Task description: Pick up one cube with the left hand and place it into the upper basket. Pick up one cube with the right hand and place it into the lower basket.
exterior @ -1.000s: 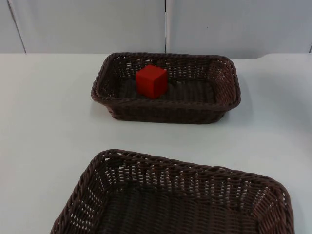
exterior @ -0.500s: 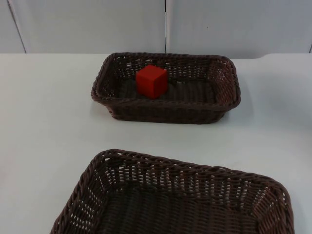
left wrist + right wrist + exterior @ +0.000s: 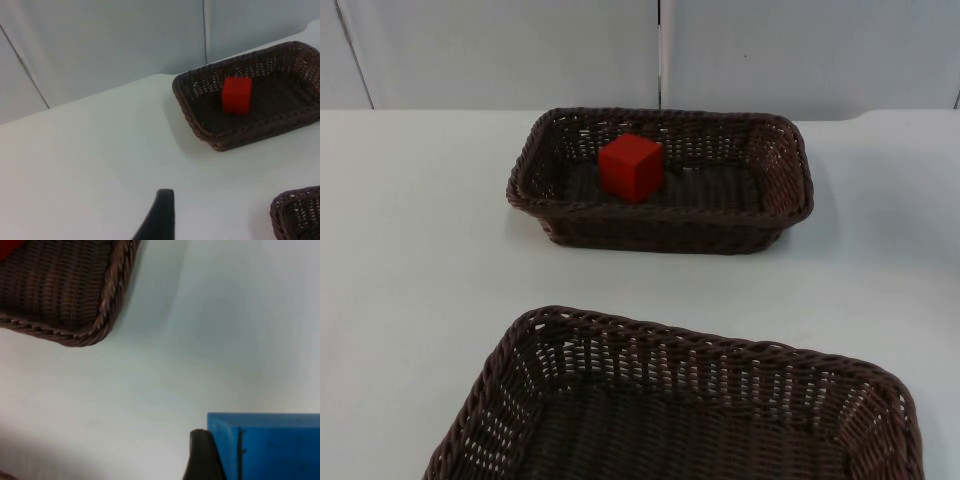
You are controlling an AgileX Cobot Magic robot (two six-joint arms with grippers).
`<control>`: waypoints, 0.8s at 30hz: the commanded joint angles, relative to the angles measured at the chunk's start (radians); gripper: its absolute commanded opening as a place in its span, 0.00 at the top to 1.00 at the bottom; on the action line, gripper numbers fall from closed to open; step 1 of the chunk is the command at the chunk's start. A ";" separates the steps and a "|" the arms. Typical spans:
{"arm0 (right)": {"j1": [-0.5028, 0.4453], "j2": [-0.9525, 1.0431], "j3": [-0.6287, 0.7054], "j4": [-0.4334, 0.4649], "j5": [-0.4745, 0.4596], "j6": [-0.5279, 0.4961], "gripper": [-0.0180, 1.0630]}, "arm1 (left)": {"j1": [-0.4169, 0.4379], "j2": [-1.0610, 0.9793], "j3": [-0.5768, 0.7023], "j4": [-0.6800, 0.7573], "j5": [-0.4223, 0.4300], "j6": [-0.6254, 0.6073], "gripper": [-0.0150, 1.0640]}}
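A red cube (image 3: 631, 167) rests inside the upper basket (image 3: 775, 215), toward its left end; the left wrist view shows the red cube (image 3: 236, 94) in that upper basket (image 3: 200, 122) too. The lower basket (image 3: 530, 345) at the table's front holds nothing. My left gripper (image 3: 162, 220) hangs over bare table, well to the left of the upper basket. My right gripper (image 3: 265, 460) is shut on a blue cube (image 3: 272, 440), one black fingertip (image 3: 202, 455) pressed against the cube's side, above white table beside a basket's corner (image 3: 95, 330).
White table top (image 3: 410, 250) stretches to the left and right of both baskets and between them. The grey partition wall (image 3: 520, 50) stands right behind the upper basket.
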 commanded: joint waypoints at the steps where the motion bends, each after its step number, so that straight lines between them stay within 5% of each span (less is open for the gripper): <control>1: 0.040 -0.014 -0.001 0.012 -0.009 -0.039 0.98 | 0.002 -0.006 0.004 -0.012 -0.004 -0.008 0.21; 24: 0.477 -0.014 -0.001 0.012 -0.026 -0.046 0.98 | 0.002 -0.006 0.004 -0.014 -0.004 -0.008 0.21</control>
